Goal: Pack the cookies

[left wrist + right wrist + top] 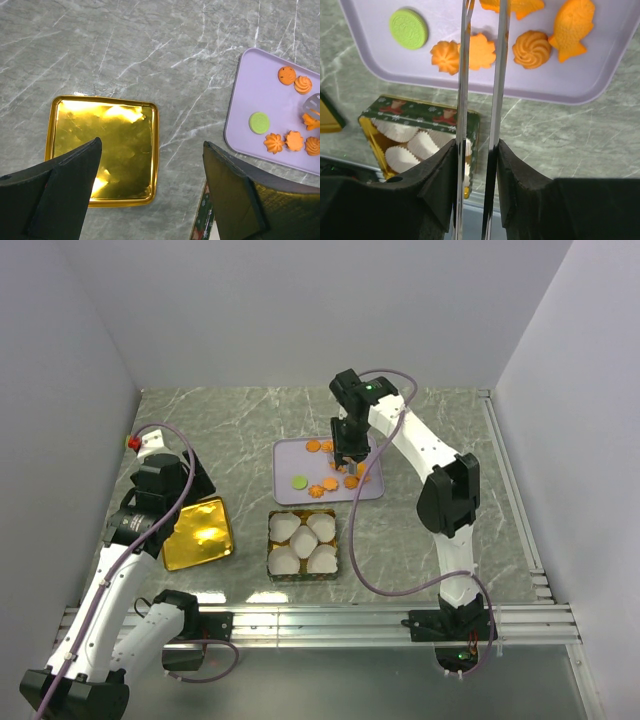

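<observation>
Orange fish cookie (pixel 572 27) lies slantwise on tray (pixel 600 75); right gripper (pixel 476 145) clamps tongs (pixel 463 75), left gripper (pixel 152 144) stands apart.

We appear to work in a robotics lab enclosure. Plain white panels (pixel 300 310) box in our marble-patterned tabletop (pixel 220 420), edged by aluminium rails (pixel 320 622).

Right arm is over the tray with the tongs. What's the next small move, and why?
Probably lower the right gripper so the tongs straddle the flower-shaped cookie seen between their blades. The blades stand apart over the purple tray, no cookie looks gripped, and the paper cups in the tin look empty.
</observation>
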Motion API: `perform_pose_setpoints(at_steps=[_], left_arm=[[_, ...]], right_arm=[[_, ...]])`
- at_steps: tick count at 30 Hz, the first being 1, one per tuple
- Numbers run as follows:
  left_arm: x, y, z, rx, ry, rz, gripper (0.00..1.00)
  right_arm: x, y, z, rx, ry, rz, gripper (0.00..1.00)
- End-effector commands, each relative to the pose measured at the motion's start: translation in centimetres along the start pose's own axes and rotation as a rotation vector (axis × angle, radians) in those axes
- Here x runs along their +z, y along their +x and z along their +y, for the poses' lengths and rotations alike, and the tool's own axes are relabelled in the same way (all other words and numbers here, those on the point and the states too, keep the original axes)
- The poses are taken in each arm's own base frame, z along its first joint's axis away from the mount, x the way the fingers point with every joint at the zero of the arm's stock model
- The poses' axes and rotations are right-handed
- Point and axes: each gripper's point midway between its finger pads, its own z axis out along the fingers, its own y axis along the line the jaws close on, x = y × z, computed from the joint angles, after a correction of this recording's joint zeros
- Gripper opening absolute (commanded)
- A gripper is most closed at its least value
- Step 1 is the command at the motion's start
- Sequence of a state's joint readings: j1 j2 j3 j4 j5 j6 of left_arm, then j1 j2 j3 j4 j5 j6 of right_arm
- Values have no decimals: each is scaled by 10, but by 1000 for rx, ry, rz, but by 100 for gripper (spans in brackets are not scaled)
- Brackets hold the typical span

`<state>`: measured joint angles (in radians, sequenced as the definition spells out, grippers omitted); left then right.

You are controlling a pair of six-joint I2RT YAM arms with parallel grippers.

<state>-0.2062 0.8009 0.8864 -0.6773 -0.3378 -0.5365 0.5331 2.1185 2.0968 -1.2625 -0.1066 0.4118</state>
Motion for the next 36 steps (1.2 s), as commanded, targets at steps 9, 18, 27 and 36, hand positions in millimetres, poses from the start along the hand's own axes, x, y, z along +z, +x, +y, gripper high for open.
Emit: perform_pose_setpoints(at_steps=[9, 18, 27, 36], left_arm=[[-2, -7, -2, -8, 19, -30, 88], [-2, -7, -3, -8, 26, -32, 88], [-3, -7, -4, -9, 33, -35, 88], [-5, -9, -4, -11, 35, -42, 88]], right_arm=[[-58, -1, 17, 16, -91, -96, 40], [-67, -4, 15, 15, -81, -118, 42], [-52, 13, -10, -10, 28, -76, 68], [-35, 25, -9, 37, 10, -26, 69]])
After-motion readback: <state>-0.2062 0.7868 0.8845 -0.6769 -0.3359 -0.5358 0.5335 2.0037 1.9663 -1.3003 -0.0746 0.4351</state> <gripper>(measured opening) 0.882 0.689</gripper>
